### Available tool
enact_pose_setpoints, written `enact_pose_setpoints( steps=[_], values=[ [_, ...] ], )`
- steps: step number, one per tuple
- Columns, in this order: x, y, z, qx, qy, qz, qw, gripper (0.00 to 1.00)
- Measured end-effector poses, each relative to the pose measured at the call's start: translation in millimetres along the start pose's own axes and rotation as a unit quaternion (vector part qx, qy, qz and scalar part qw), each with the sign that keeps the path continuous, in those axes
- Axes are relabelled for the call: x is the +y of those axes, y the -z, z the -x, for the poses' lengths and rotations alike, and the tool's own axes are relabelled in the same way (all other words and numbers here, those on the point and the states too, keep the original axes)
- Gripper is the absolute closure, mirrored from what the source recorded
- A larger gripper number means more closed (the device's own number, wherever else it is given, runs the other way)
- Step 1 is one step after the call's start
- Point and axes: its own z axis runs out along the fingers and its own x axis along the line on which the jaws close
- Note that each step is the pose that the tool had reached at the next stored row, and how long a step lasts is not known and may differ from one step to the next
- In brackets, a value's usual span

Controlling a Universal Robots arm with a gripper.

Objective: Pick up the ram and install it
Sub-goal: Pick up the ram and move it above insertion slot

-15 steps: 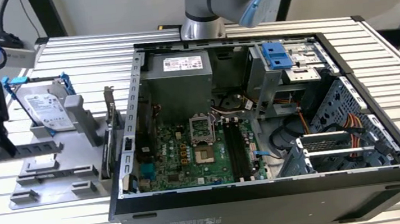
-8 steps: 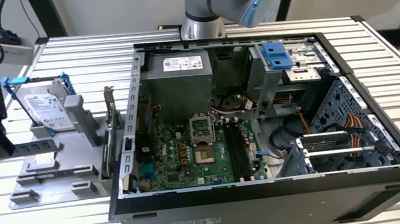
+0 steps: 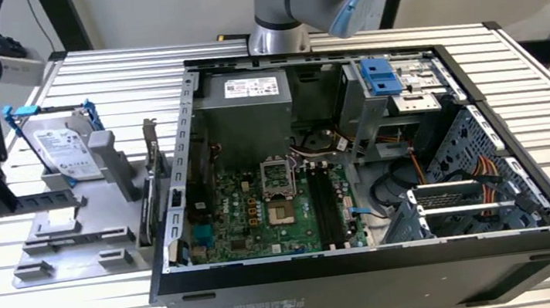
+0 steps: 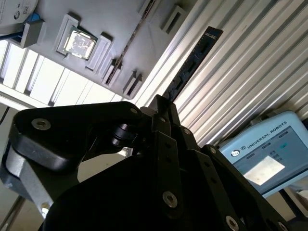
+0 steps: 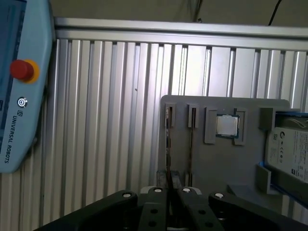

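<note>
At gray holder (image 5: 216, 163), gripper (image 5: 169, 185) clamped on ram (image 5: 167, 137)

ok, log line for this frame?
phase: pick | gripper: shut on ram | location: at tray, away from case | install: not done

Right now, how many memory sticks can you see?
2. One memory stick is held in the hand; the other stick stands in the grey tray. Others may be hidden.
</note>
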Motion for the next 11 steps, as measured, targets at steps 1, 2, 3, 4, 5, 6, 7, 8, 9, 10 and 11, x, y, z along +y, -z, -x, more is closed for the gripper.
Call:
enact_pose_setpoints(
  steps=[1,2,3,4,5,6,7,8,9,10,11],
  values=[
    [0.0,0.4,0.0,0.0,0.0,0.0,1.0,1.0],
    [0.0,0.8,-0.1,-0.0001,0.0,-0.0001,1.0,1.0],
    [0.0,1.3,-0.1,-0.0001,0.0,-0.0001,1.0,1.0],
    [0.0,1.8,-0.1,0.0,0.0,0.0,1.0,1.0],
    [0.0,2.4,-0.2,0.0,0.0,0.0,1.0,1.0],
    [0.1,3.1,-0.2,0.0,0.0,0.0,1.0,1.0],
    [0.1,3.8,-0.3,0.0,0.0,0.0,1.0,1.0],
    [0.1,4.5,-0.3,0.0,0.0,0.0,1.0,1.0],
    [0.1,5.4,-0.4,0.0,0.0,0.0,1.0,1.0],
    [0.1,6.2,-0.4,0.0,0.0,0.0,1.0,1.0],
    [0.1,7.0,-0.5,0.0,0.0,0.0,1.0,1.0]
  ],
)
